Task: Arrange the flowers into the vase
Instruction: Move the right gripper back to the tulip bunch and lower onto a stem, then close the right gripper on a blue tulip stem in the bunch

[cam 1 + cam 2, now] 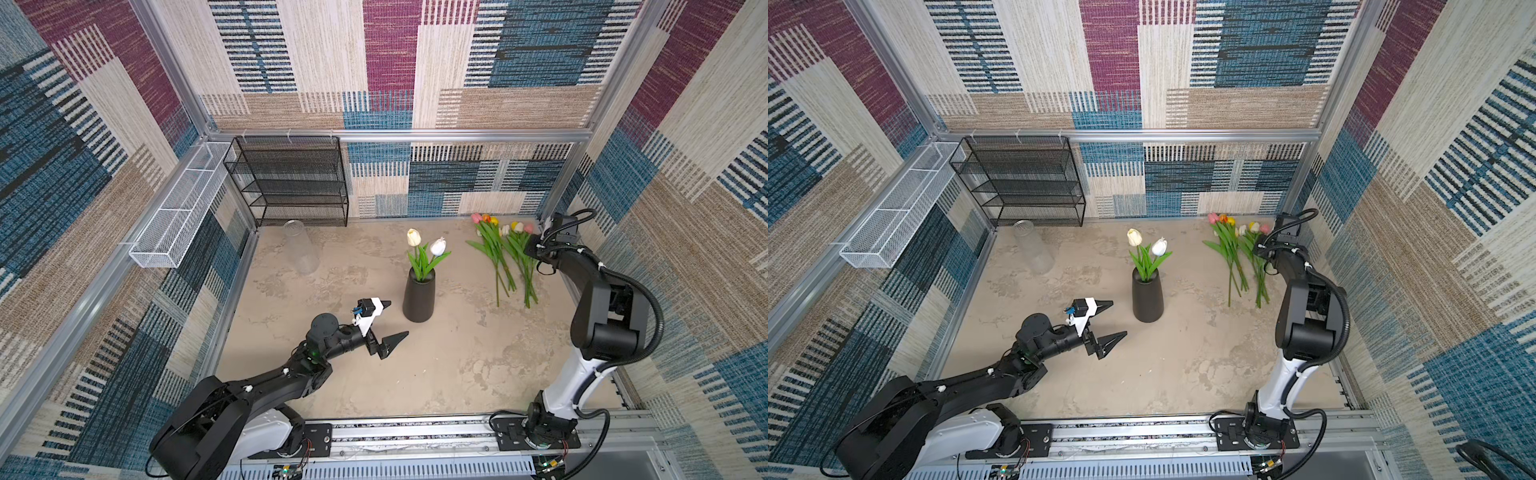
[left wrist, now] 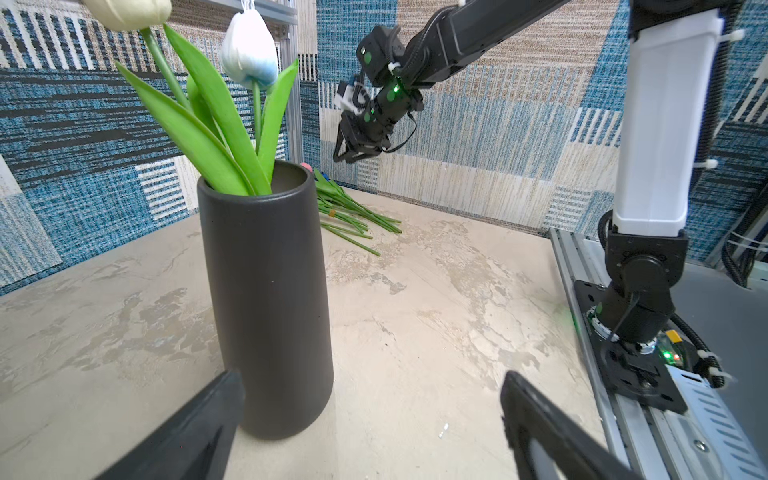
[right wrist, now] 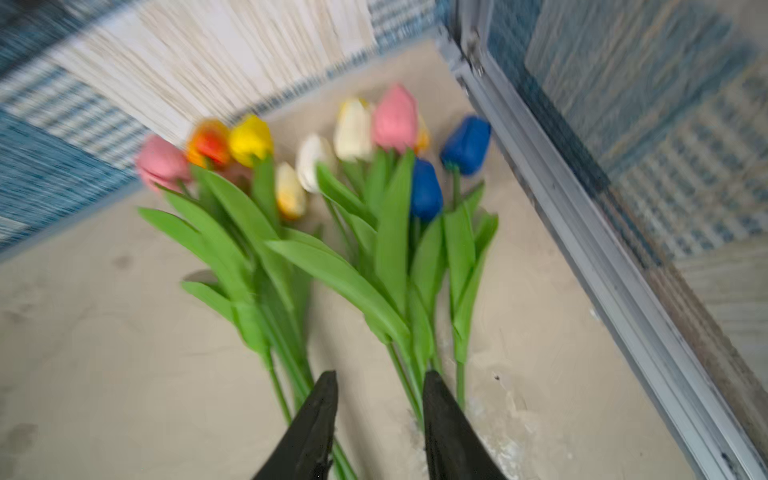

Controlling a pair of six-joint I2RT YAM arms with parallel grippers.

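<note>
A dark tapered vase stands mid-table with a cream tulip and a white tulip upright in it. The other flowers lie in two loose bunches at the back right, heads toward the wall: pink, orange, yellow, cream and blue. My left gripper is wide open and empty, just left of the vase's base. My right gripper hovers over the stems, jaws partly open, a few stems showing between them.
A black mesh shelf stands against the back wall, with a clear glass jar in front of it. A white mesh basket hangs on the left wall. An aluminium frame rail runs close beside the flowers.
</note>
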